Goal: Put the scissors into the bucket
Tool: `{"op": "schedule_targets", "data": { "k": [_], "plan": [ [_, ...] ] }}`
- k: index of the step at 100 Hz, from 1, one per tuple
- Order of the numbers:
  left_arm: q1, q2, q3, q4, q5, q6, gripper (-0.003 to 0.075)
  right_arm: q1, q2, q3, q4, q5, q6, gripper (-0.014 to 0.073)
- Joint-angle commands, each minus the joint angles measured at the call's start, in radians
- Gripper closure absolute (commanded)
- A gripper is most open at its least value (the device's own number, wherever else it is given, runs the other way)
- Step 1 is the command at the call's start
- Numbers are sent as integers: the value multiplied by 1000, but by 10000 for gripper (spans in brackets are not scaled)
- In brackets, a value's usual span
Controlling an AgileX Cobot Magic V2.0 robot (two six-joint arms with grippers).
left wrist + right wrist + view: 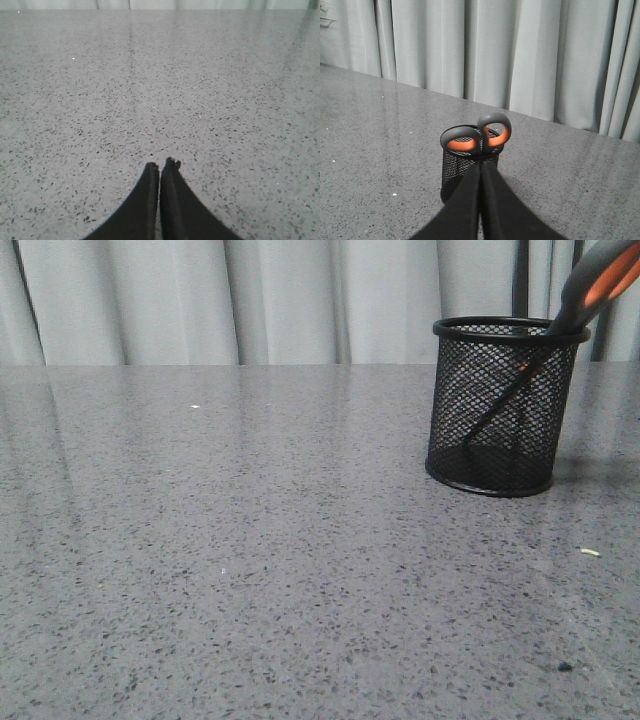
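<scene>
One bucket [505, 410] stands on the one worktop [250, 540]. One pair of scissors [598, 288] sits in it, showing two orange-lined loops. Two claws are in view, one left claw [160, 167] and one right claw [480, 167].

Scissors standing in the bucket

Black wire-mesh bucket [505, 410] upright at the far right of the surface; scissors [590, 290] lean blades-down inside it, grey, orange-lined handles jutting over the right rim.
</scene>
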Motion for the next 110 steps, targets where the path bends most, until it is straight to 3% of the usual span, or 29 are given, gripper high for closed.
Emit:
{"op": "schedule_targets", "data": {
  "k": [1, 17, 30, 40, 56, 70, 90, 110],
  "plan": [
    [1, -26, 40, -1, -46, -9, 739, -3, -10, -21, -1, -87, -5, 639],
    [1, -26, 40, -1, -46, -9, 740, -5, -10, 19, -51, -84, -5, 639],
    [1, -26, 40, -1, -46, -9, 739, -45, -10, 148, -166, -241, 106, 639],
    [1, -26, 40, -1, -46, -9, 739, -128, -10, 273, -286, -393, 252, 639],
    [1, -26, 40, -1, -46, -9, 739, -283, -10, 430, -287, -501, 322, 639],
    [1, -26, 40, -1, -46, -9, 739, -342, -12, 429, -287, -376, 322, 639],
    [1, -26, 40, -1, -46, -9, 740, -344, -18, 430, -233, -198, 322, 639],
    [1, -26, 40, -1, -46, -9, 739, -344, -18, 430, -233, -200, 322, 639]
  ]
}}
